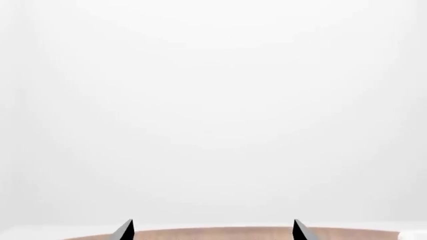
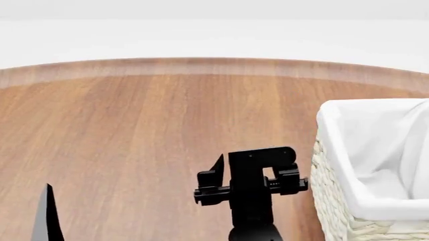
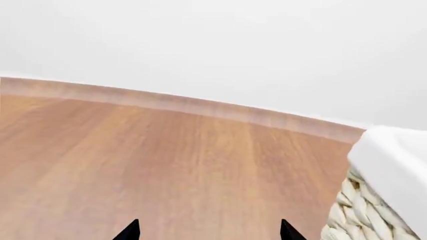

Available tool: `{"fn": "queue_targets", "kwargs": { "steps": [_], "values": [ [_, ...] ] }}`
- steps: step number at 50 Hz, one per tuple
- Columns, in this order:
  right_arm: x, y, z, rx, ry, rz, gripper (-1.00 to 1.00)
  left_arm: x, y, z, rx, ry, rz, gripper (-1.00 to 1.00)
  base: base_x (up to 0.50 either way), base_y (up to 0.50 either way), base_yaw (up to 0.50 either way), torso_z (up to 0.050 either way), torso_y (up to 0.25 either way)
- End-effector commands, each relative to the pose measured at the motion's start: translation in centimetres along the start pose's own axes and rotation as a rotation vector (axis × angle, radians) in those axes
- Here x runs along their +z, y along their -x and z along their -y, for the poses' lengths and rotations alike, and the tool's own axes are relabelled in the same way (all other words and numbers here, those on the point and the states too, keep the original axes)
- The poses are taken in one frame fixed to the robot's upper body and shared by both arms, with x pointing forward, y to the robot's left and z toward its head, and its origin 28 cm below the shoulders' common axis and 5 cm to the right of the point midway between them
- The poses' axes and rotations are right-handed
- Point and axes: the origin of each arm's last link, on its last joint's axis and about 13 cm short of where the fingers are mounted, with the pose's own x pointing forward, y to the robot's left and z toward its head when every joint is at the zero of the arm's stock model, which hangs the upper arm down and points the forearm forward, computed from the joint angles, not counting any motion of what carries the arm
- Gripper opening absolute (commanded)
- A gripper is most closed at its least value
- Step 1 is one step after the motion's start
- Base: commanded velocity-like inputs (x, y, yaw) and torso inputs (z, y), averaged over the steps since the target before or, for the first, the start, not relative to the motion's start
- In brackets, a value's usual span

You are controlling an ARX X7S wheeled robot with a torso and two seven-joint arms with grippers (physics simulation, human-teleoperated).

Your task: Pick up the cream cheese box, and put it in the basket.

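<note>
The cream cheese box is out of view in all three views. The basket (image 2: pixel 348 196), cream-white wicker with a white cloth liner over its rim, stands at the right of the head view, and its corner (image 3: pixel 373 200) also shows in the right wrist view. My right gripper (image 2: pixel 249 168) hovers over the wooden table just left of the basket. Seen from its wrist, the right gripper (image 3: pixel 208 231) is open with only bare wood between its tips. My left gripper (image 1: pixel 213 231) is open and empty too; one of its fingers (image 2: pixel 47 216) shows at the lower left of the head view.
The wooden table (image 2: pixel 134 125) has a curved far edge (image 2: pixel 201 65), with white floor or wall beyond it. The left wrist view looks mostly at blank white background, with only a strip of the table edge (image 1: pixel 213 234).
</note>
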Motion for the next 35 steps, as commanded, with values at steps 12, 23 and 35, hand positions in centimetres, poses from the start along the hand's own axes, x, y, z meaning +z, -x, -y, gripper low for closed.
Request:
{"fn": "queue_targets", "kwargs": {
  "steps": [12, 23, 35],
  "values": [
    [-2.8, -0.3, 0.3, -0.02, 0.011, -0.06, 1.0, 0.0, 0.3, 0.0, -0.033, 0.006, 0.008, 1.0, 0.0, 0.0, 0.0, 0.0, 0.0],
    [-3.9, -0.2, 0.6, -0.032, -0.003, -0.091, 1.0, -0.1, 0.3, 0.0, -0.041, 0.007, 0.01, 1.0, 0.0, 0.0, 0.0, 0.0, 0.0],
    [-4.7, 0.2, 0.8, -0.047, -0.004, -0.119, 1.0, 0.0, 0.4, 0.0, -0.044, 0.011, 0.013, 1.0, 0.0, 0.0, 0.0, 0.0, 0.0]
  ]
}}
